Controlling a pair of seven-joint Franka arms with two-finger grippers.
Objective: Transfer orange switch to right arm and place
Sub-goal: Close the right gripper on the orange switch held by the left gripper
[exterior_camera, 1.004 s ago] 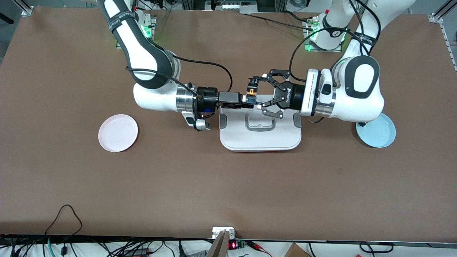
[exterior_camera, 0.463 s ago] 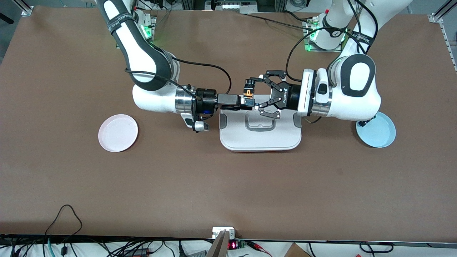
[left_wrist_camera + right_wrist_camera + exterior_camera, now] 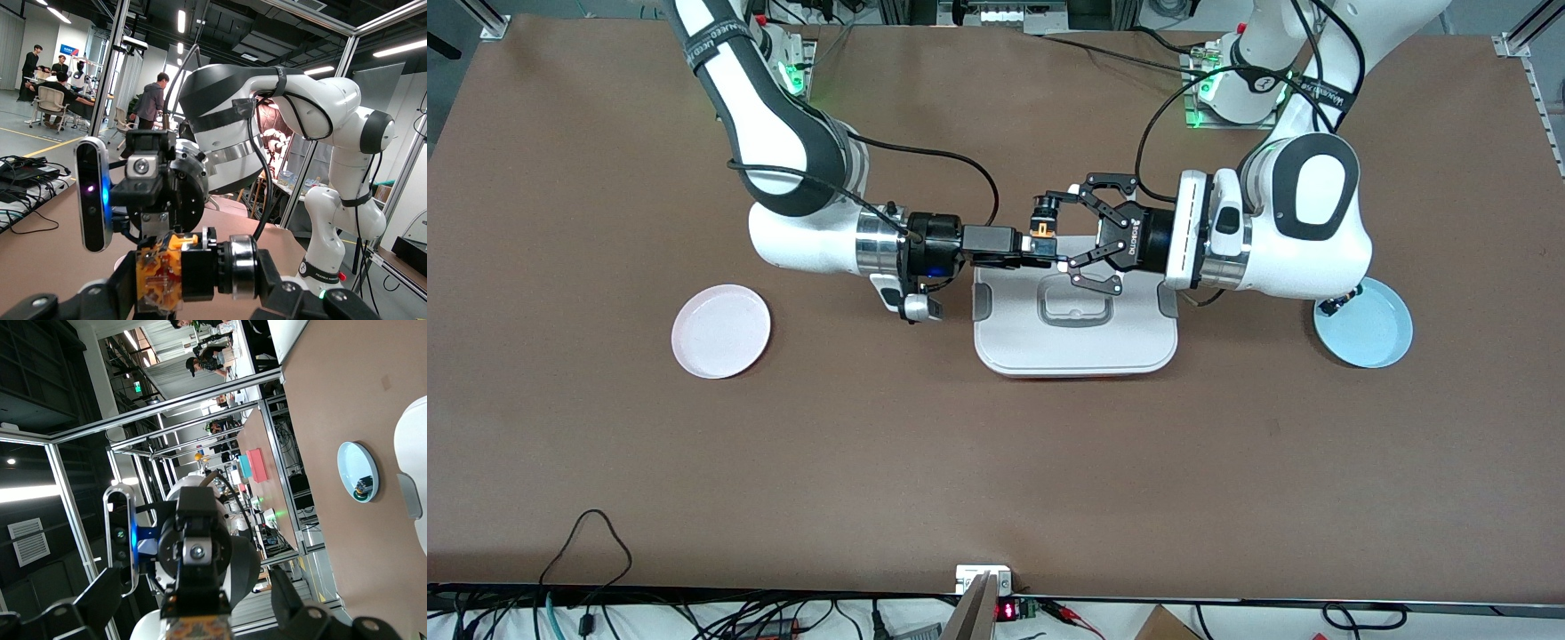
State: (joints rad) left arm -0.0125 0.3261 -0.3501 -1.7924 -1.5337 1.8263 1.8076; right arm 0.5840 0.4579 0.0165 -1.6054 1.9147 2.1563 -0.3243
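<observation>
**Orange switch held up between the two grippers over the white case**

Nearest the front camera, a pink plate point(image 3: 721, 331) is lying toward the right arm's end of the table point(image 3: 996, 462), and a pale blue plate point(image 3: 1371, 331) is lying toward the left arm's end, with a small dark object sitting in it point(image 3: 364, 485). Between them, a white case point(image 3: 1075, 331) with a handle recess is sitting flat on the table.

Over the case's farther edge, the two arms are meeting wrist to wrist. The left gripper point(image 3: 1055, 233) is clamping its open-linkage fingers tight on the orange switch point(image 3: 1043, 228), holding it up in the air over that edge. In the left wrist view the switch point(image 3: 190, 272) is lying sideways between the fingers, orange end showing. The right gripper point(image 3: 1040, 256) is hanging level just beside the switch, its slim fingers spread wide and not gripping it; whether they are touching the switch cannot be told.
</observation>
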